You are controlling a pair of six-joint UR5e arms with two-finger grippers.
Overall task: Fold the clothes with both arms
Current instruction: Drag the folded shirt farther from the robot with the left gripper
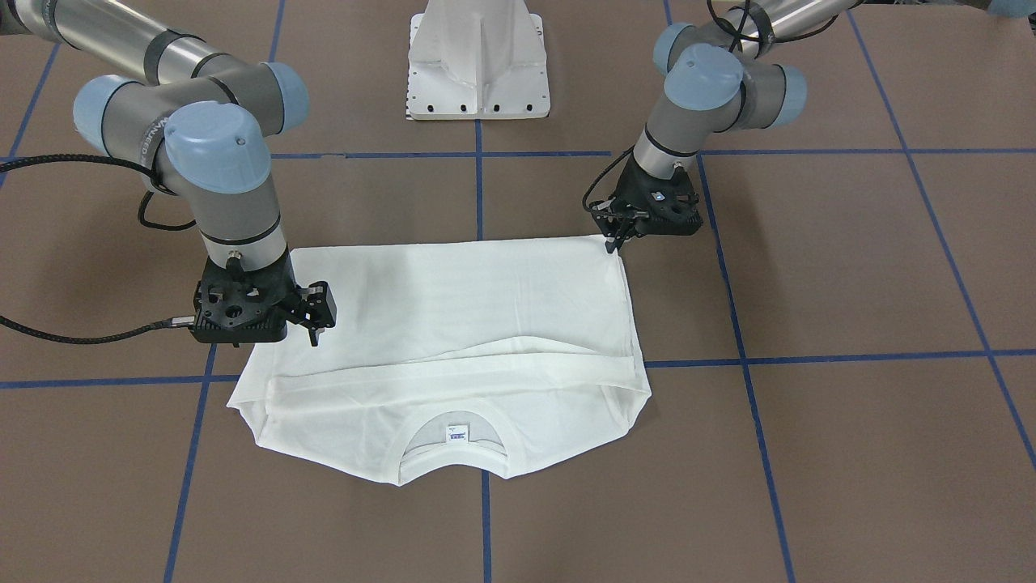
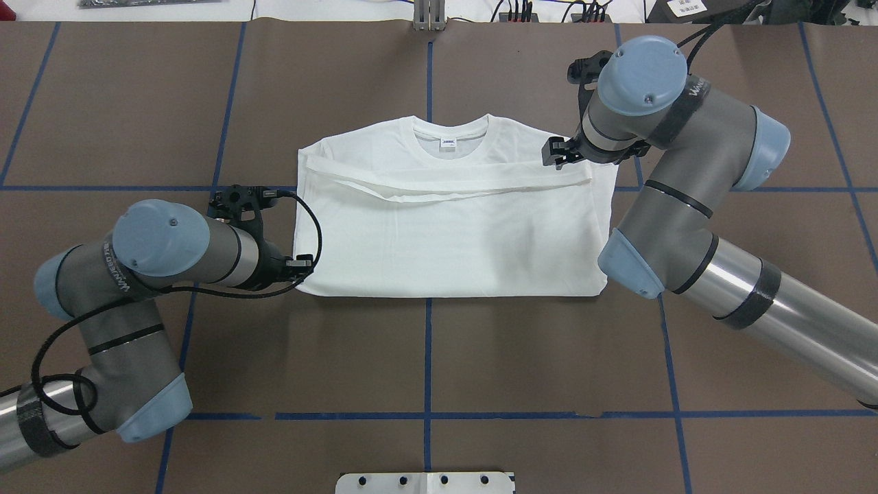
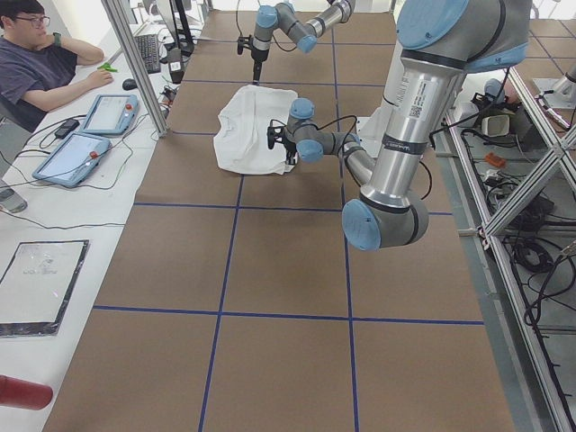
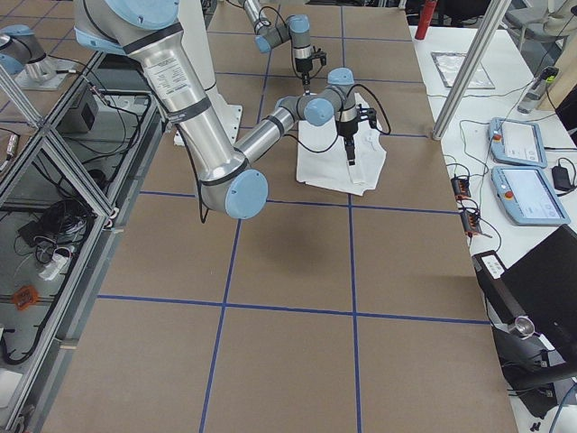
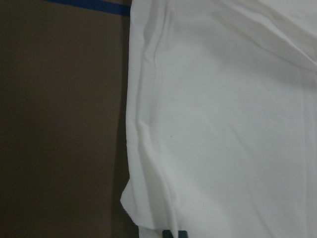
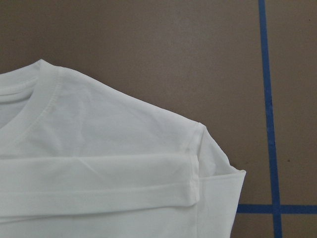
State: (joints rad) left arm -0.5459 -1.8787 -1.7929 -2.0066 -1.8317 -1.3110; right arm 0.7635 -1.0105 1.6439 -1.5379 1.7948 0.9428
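**A:** Shirt status?

**B:** Shirt lies flat mid-table, between the two arms. Collar is on the far edge, away from the robot, with the label showing inside it. A sleeve band is folded across the chest from left to right. The near edge is straight, and a tape line runs out from under its middle.

**A:** Left gripper?

**B:** Left gripper points down at the shirt's near-left corner, tip right at the cloth edge. In the wrist view the fingertips sit close together at the bottom, over white cloth, so the jaws look closed. I can't tell whether they pinch any fabric. The corner is creased up into a ridge at the fingertips.

**A:** Right one?

**B:** Right gripper points down over the shirt's right side, by the sleeve band and the shoulder. It looks raised off the cloth. The jaws are wide open. Its wrist view shows only the shoulder, collar edge, band end and tape.

**A:** Anything else around?

**B:** Off the table's far side, a person sits at a desk.
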